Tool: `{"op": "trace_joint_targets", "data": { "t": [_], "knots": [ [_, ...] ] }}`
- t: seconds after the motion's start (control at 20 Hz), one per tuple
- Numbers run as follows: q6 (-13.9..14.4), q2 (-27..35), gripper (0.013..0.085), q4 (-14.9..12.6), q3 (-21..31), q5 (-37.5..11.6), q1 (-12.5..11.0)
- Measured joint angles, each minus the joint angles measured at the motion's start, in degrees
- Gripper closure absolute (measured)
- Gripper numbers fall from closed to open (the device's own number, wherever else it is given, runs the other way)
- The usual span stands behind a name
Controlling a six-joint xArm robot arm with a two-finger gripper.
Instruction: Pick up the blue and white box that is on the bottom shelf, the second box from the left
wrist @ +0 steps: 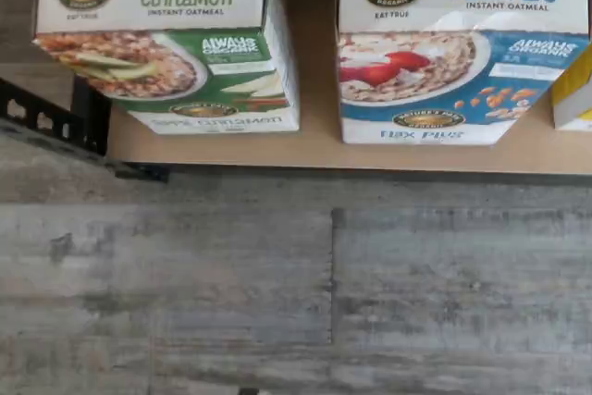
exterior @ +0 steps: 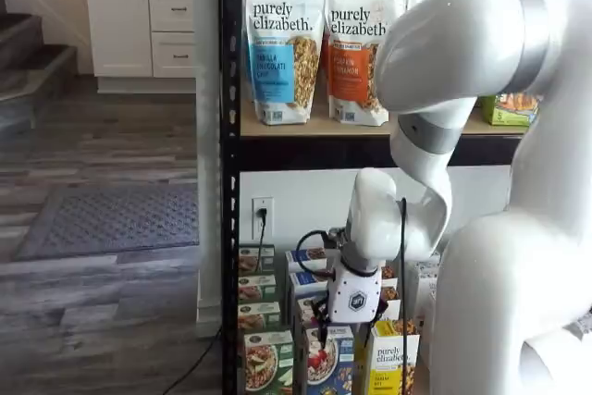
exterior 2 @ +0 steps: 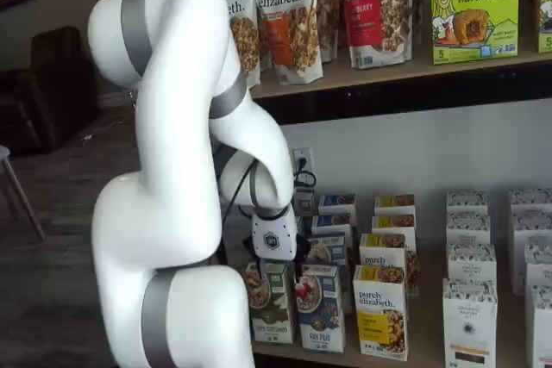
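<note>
The blue and white box (wrist: 453,53), marked "Flax Plus", stands upright at the front of the bottom shelf (wrist: 319,150). It shows in both shelf views (exterior: 328,360) (exterior 2: 321,309), between a green-fronted box and a yellow one. My gripper (exterior: 349,324) hangs just above the front row, over the blue and white box and the green one. In a shelf view (exterior 2: 278,263) it sits above the gap between these two boxes. Its black fingers are only partly seen, but they are open. It holds nothing.
A green "Apple Cinnamon" box (wrist: 166,43) stands left of the blue one, and a yellow "purely elizabeth" box (exterior 2: 382,312) stands right of it. More cartons stand in rows behind. A black rack post (exterior: 228,182) is at the left. Granola bags (exterior: 282,43) fill the upper shelf.
</note>
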Motion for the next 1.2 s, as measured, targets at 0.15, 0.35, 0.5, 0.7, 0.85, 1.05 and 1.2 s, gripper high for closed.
{"op": "trace_joint_targets", "data": {
  "t": [0.15,0.35,0.5,0.7,0.85,1.05,1.2],
  "knots": [
    [0.5,2.2,0.0130,-0.9,-1.0,-1.3,-0.3],
    [1.4,5.0,0.0130,-2.1,-2.4,-2.4,-0.5],
    [2.2,6.8,0.0130,-3.2,-3.3,-3.0,-0.6],
    [0.8,9.1,0.0130,-1.6,-4.2,-5.3,-0.3],
    [0.0,10.6,0.0130,-0.7,-4.9,-6.4,-0.2],
    [1.2,12.1,0.0130,-2.1,-5.8,-7.3,-0.4],
    [2.6,12.9,0.0130,-3.7,-6.2,-7.8,-0.5]
  ]
}}
